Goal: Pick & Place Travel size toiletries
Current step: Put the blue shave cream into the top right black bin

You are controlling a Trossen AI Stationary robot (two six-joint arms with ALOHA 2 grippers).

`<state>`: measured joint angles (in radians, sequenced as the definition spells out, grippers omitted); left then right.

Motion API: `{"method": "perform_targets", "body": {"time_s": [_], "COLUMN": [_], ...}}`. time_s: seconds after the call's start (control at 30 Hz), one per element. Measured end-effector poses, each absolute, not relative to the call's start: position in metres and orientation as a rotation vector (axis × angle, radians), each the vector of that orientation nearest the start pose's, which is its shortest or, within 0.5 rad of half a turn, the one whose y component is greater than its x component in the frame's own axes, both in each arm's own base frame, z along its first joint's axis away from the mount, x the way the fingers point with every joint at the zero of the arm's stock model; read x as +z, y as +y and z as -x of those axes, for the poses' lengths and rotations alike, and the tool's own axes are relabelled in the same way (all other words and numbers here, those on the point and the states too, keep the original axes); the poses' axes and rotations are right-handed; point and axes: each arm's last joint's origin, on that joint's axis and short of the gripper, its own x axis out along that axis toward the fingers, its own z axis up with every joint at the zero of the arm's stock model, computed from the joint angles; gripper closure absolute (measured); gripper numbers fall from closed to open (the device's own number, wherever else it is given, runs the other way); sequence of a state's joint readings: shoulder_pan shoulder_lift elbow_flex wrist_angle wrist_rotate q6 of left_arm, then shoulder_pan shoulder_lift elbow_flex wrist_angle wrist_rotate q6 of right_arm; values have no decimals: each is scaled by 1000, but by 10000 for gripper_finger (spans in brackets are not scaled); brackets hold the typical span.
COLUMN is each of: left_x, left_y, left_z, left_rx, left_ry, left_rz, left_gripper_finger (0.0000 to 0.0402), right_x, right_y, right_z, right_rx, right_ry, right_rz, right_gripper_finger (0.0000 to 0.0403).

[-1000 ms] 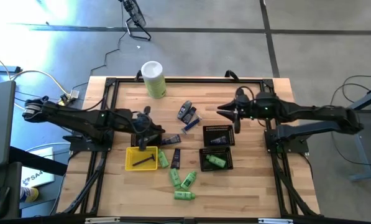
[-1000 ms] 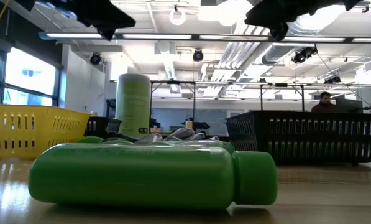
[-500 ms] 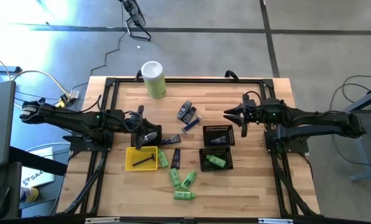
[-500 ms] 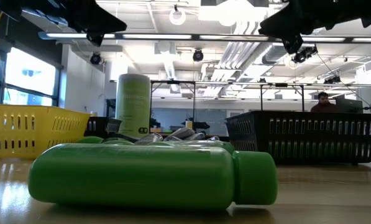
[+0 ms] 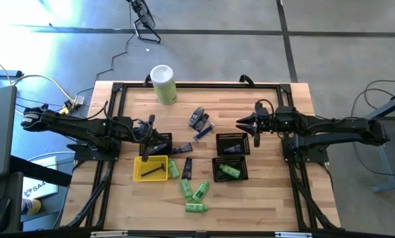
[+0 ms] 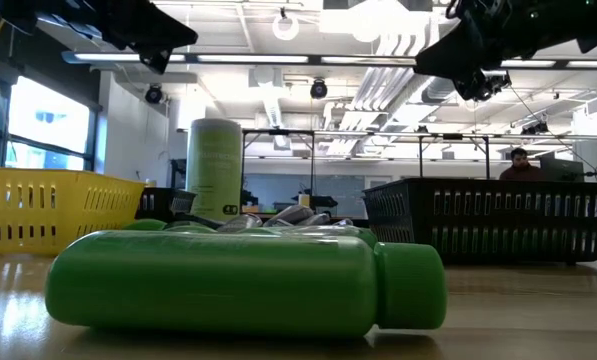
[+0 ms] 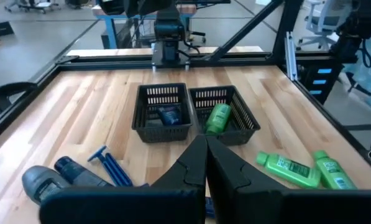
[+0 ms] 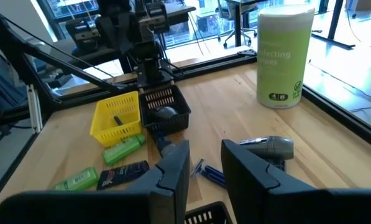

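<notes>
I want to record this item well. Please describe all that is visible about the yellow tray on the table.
The yellow tray is a small rectangular basket that looks like plastic, with slotted walls and an open top. It sits flat on the wooden table, on the left arm's side. One thin dark item lies inside it. A black mesh basket stands right against its far side, and a green bottle lies close to its other side. No hand touches it.
</notes>
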<state>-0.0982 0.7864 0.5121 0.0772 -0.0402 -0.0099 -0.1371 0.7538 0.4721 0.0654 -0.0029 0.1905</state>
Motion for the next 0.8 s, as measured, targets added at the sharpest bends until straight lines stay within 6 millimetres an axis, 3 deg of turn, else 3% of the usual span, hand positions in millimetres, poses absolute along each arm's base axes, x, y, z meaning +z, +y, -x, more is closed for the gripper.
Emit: {"method": "perform_targets", "body": {"time_s": [0.47,0.8], "left_x": [263,265], "left_y": [-16,-17], "left_z": [-180,-180], "left_rx": [-54,-54], "left_ry": [195,176], "left_rz": [-6,-4], "left_gripper_finger": [401,401], "right_x": [256,255], "right_y": [-24,-24], "right_z": [-173,-173], "right_rx": [-150,-139], "right_ry": [176,188], "right_rz": [-184,-11], "right_gripper_finger": [317,317]}}
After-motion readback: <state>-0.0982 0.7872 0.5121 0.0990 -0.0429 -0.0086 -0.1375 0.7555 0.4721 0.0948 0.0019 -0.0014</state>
